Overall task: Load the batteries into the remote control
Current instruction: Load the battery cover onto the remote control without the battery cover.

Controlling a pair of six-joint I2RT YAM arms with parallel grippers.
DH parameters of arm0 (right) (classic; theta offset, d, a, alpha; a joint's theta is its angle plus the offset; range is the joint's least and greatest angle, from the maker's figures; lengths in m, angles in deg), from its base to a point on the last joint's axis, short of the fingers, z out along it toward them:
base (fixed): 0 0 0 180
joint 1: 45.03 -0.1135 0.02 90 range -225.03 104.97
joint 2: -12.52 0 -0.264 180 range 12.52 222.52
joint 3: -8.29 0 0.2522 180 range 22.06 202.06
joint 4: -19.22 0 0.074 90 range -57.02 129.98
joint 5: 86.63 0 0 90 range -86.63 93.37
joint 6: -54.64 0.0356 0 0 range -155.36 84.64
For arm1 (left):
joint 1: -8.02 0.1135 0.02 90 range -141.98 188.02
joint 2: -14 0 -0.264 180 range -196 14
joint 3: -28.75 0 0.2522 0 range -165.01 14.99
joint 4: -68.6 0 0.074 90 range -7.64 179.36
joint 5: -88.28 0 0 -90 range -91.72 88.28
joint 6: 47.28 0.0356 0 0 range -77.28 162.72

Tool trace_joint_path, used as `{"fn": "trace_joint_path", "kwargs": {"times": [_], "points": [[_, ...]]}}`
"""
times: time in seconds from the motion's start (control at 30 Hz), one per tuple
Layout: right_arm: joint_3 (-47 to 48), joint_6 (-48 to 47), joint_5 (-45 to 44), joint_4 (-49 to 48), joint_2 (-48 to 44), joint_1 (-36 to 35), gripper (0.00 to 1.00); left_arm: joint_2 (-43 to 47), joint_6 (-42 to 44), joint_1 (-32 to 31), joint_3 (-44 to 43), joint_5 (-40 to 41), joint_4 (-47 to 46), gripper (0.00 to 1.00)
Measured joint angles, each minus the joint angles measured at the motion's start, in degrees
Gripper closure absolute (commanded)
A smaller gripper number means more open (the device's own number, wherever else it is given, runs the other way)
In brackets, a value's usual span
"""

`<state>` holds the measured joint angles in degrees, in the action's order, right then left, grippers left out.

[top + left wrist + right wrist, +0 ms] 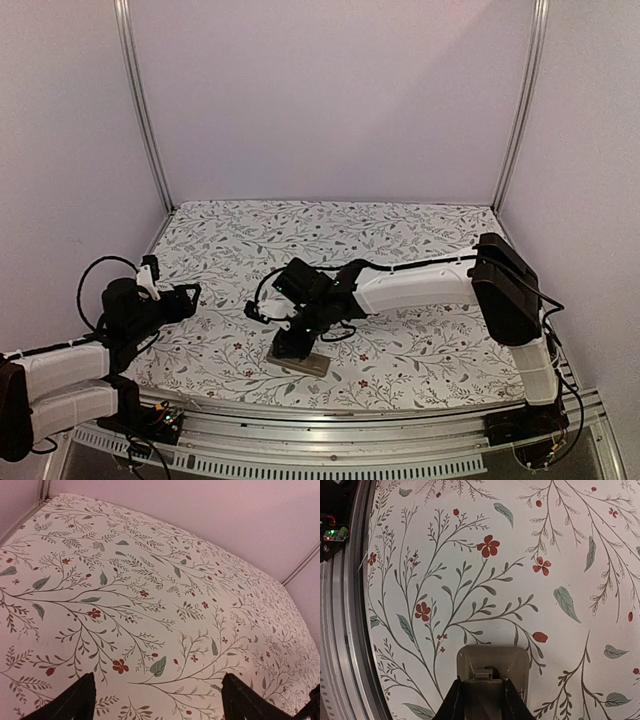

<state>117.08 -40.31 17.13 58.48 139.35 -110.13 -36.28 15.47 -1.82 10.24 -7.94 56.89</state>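
Centrally, nr the front edge of the floral-print surface [400, 240], the remote control [308, 363] lies flat w/ its greyish-tan back up. R arm reaches in from the right side & across to the middle; the right end effector [290, 343] sits directly on top of the remote control. Right wrist view: remote control [492, 657] seen end-on, rounded far end toward the open cloth, w/ a small latch-like tab on its back just ahead of the fingertips. The two dark fingers [454, 702] of the right end effector [482, 686] stand a little apart. Both are over the back of the handset & inside its width, not round its sides. They pinch part of the handset betw. them. An aluminium rail [342, 630] runs down the left of that view, w/ a small board [335, 532] showing a green light at top left. L arm is folded back at the left edge, well apart from the remote control; the left end effector [188, 297] is above the cloth. Left wrist view: left end effector [157, 685] has its fingers spread wide, only printed cloth betw. them, nothing held
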Motion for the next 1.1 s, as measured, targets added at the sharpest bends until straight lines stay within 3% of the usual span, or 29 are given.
{"fn": "trace_joint_path", "kwargs": {"times": [1.1], "points": [[-0.44,1.4,-1.18,0.52,-1.31,0.31,1.0,0.0,0.0,0.0,0.0,-0.2,0.0,0.13]]}}
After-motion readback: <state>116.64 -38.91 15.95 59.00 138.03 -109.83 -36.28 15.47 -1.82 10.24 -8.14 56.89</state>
